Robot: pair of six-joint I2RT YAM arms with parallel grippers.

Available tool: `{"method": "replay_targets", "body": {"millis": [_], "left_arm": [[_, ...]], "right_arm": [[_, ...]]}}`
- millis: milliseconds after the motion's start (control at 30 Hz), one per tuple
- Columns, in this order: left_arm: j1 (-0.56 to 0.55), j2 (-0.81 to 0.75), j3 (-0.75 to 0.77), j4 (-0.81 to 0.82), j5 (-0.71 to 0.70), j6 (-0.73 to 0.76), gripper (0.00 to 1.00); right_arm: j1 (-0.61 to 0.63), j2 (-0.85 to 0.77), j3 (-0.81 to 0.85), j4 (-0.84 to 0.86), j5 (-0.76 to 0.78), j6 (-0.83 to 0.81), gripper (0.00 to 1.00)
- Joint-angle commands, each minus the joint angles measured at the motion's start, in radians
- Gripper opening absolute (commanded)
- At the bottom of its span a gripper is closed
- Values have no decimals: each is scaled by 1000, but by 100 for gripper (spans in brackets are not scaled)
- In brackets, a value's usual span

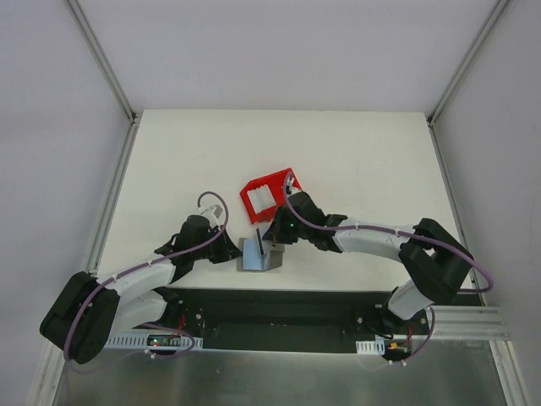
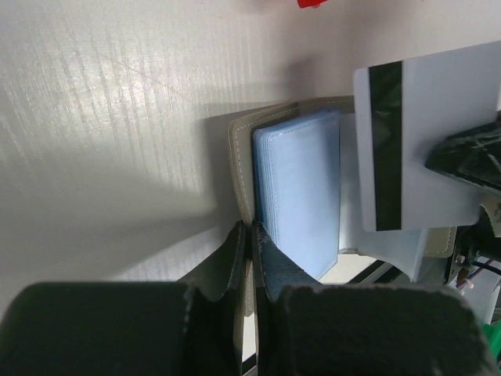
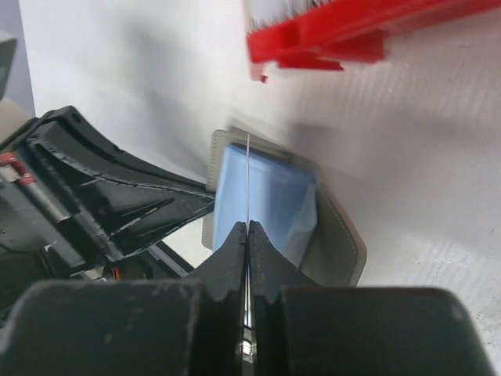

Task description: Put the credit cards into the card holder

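Obs. 1: my left pincer [image 2: 252,235] is closed tight on the card holder [image 2: 297,176], pinching its stitched outer flap. The blue slotted pocket lies just ahead of my fingertips, opened on the counter [image 2: 117,117]. I judge the holder soft, light and liable to slide, so the flap is the place to pin it.

Obs. 2: the credit card [image 2: 434,117] looks light, thin, stiff and slick. It is best pinched at one end, leading edge free. It hangs over the holder, to the right of that pincer.

Obs. 3: my right pincer [image 3: 247,231] is closed on the card, held edge-on above the pocket. The red bin [image 3: 329,35] sits beyond, apart.
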Motion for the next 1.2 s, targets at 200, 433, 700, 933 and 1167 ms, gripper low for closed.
{"method": "replay_targets", "body": {"millis": [200, 433, 700, 933, 1167], "left_arm": [[4, -2, -69, 76, 5, -61, 0], [4, 4, -109, 107, -20, -112, 0], [4, 4, -114, 107, -26, -121, 0], [4, 10, -109, 105, -25, -115, 0], [4, 15, -109, 105, -28, -110, 0]], "right_arm": [[31, 5, -134, 252, 60, 155, 0], [58, -50, -210, 300, 114, 176, 1], [62, -102, -256, 263, 154, 178, 0], [65, -110, -280, 252, 139, 187, 0], [68, -98, -299, 312, 131, 209, 0]]}}
